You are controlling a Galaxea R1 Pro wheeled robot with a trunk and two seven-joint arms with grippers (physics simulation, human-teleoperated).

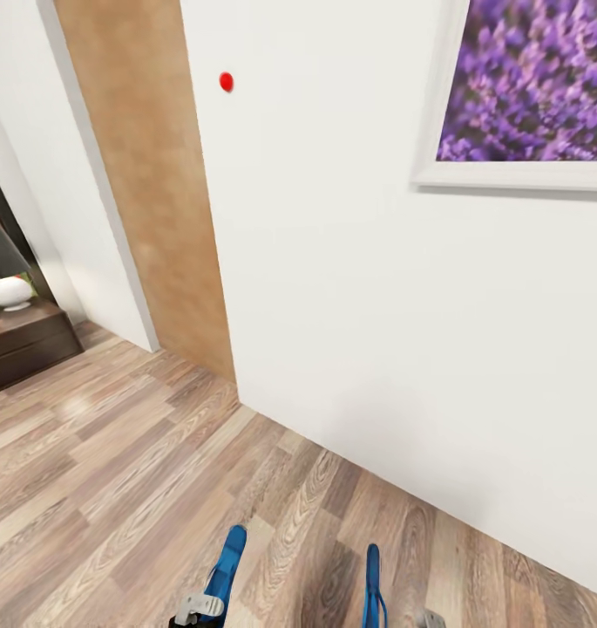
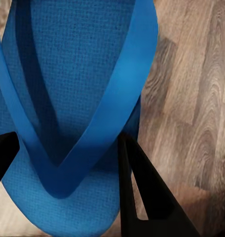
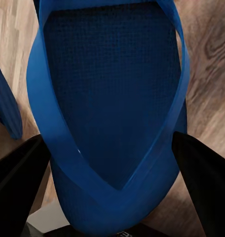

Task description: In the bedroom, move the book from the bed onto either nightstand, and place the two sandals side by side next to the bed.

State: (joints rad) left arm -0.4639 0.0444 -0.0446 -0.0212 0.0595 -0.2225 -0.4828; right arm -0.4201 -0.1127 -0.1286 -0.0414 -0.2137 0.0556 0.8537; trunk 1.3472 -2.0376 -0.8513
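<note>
White wall (image 1: 359,288) and plank floor (image 1: 115,488) occupy the head view, a framed purple picture (image 1: 529,87) at 1 o'clock and a dark nightstand (image 1: 23,336) at 9 o'clock; both blue sandals rise near 6 o'clock, the left sandal (image 1: 224,563) and the right sandal (image 1: 372,589), so I judge them carried, not yet placed. Left wrist view: the left gripper (image 2: 68,158) is clamped on its sandal (image 2: 68,74), dark fingers (image 2: 142,192) flanking the toe. Right wrist view: the right gripper (image 3: 112,187) likewise grips its sandal (image 3: 112,89) between its fingers (image 3: 206,182).

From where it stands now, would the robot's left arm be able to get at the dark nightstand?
Probably not: the nightstand sits far across the floor, and the left gripper is already shut on a blue sandal.
</note>
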